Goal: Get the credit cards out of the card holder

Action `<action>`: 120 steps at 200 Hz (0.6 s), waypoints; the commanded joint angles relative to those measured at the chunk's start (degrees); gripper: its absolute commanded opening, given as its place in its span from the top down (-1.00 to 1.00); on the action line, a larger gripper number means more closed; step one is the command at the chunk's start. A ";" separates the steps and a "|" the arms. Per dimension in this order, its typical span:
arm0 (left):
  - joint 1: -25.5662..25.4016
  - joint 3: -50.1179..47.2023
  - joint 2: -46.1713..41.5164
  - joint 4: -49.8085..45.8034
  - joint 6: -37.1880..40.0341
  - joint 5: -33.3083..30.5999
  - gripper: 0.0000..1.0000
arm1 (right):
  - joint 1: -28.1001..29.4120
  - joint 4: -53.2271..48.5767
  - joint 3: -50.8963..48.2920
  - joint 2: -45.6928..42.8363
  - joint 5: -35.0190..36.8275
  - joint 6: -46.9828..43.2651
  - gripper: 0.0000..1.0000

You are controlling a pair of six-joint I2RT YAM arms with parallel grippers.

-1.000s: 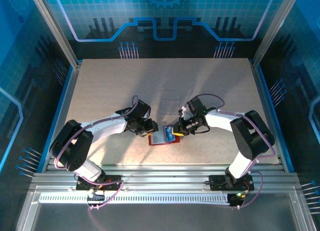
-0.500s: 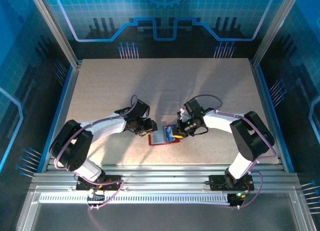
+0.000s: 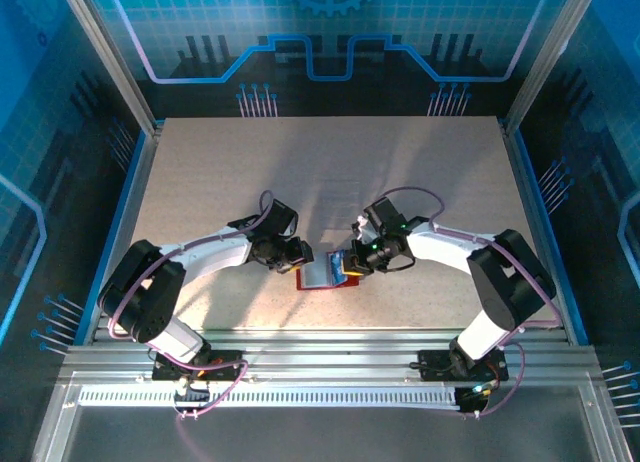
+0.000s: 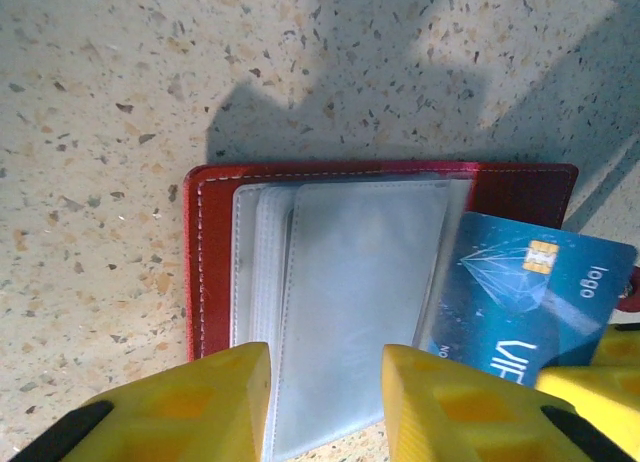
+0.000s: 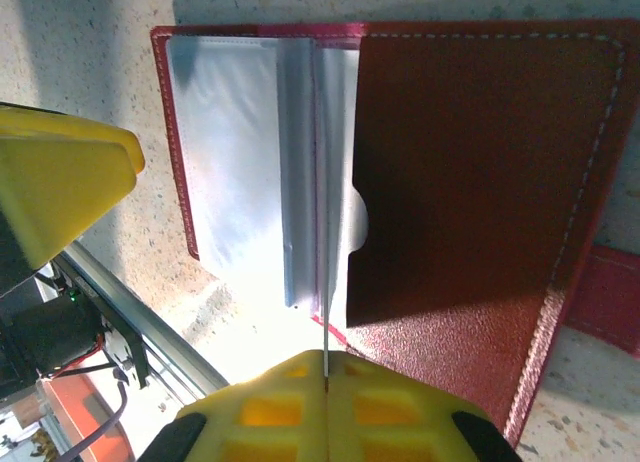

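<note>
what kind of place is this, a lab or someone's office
Most likely a robotics lab cell, not an office: a left arm and a right arm bolted to an aluminium rail at the edge of a speckled table, fenced by blue circuit-pattern panels. A red card holder lies between them.

blue credit card (image 4: 530, 292): lower edge behind left hand (image 4: 325, 387)
red leather folding card holder (image 4: 210, 252): near edge behind same hand
small red tab (image 5: 605, 292): cut by frame edge
</note>
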 commanded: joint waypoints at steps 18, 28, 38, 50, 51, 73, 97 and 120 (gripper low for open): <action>0.86 -0.86 -2.88 0.03 0.68 0.21 0.29 | -0.54 -8.01 4.77 -4.32 3.87 -3.76 0.88; 1.19 -1.29 -3.43 0.31 0.43 0.29 0.29 | -1.04 -10.32 5.96 -4.72 4.55 -6.07 0.88; 1.60 -1.86 -4.01 0.73 0.19 0.22 0.29 | -1.56 -12.34 7.30 -5.10 5.22 -8.85 0.89; 1.90 -2.43 -4.69 0.96 0.09 -0.09 0.29 | -2.39 -14.44 9.26 -5.12 5.83 -12.45 0.90; 1.97 -2.44 -4.74 1.02 0.11 -0.12 0.29 | -2.49 -14.59 9.41 -5.07 5.83 -12.71 0.90; 2.55 -3.31 -6.09 1.61 -0.06 -0.35 0.28 | -3.21 -19.07 15.09 -4.21 7.27 -22.83 0.91; 3.43 -4.33 -7.54 1.74 -0.28 -0.45 0.26 | -3.25 -23.72 21.53 -2.47 10.78 -35.32 0.94; 4.62 -5.65 -8.87 2.19 -0.85 -0.06 0.25 | -3.49 -27.04 27.43 -0.28 15.13 -47.42 0.99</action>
